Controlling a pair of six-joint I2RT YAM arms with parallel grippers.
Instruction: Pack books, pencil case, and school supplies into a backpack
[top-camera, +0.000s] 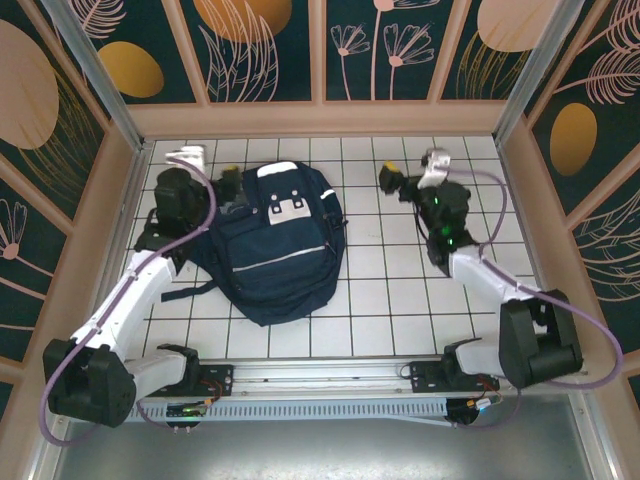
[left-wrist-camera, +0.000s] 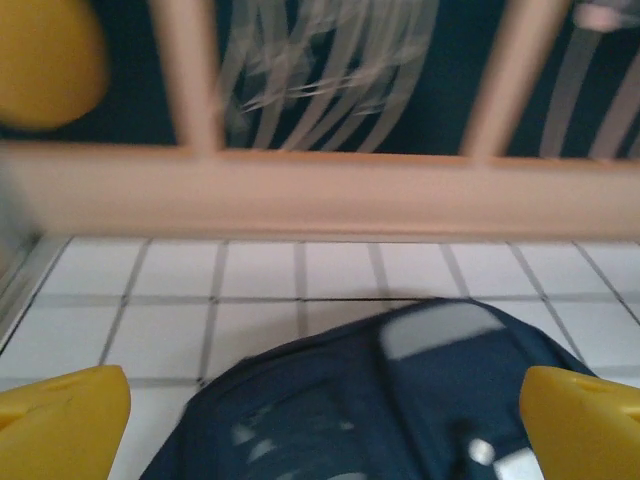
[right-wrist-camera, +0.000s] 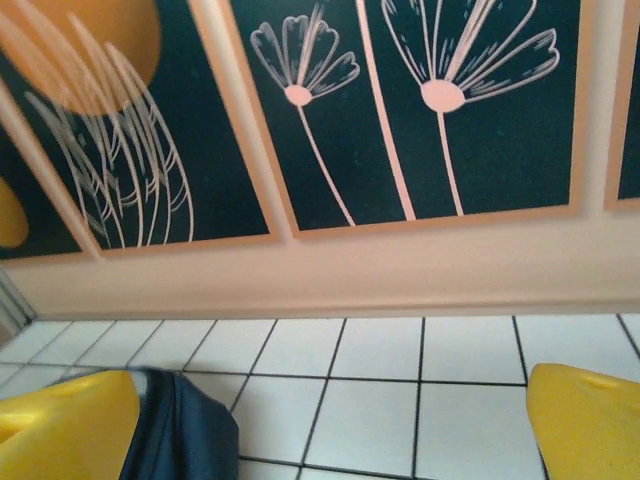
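Observation:
The navy backpack (top-camera: 278, 245) lies flat on the white tiled table, left of centre, its pale grey patches facing up. My left gripper (top-camera: 232, 186) hovers at the pack's top left corner. In the left wrist view that gripper (left-wrist-camera: 325, 430) is open, its yellow fingertips (left-wrist-camera: 62, 420) wide apart over the backpack (left-wrist-camera: 400, 410), with nothing held. My right gripper (top-camera: 389, 178) hangs over bare tiles to the right of the pack. It is open too (right-wrist-camera: 330, 430), empty between its yellow fingers (right-wrist-camera: 590, 425), with the backpack's edge (right-wrist-camera: 185, 430) at lower left. The books, pencil case and school supplies are out of view.
A tan ledge (top-camera: 320, 118) and dark floral wall panels (right-wrist-camera: 400, 110) close off the back and sides of the table. White tiles (top-camera: 400, 290) stretch right of and in front of the backpack. A dark strap (top-camera: 190, 292) trails from the pack's lower left.

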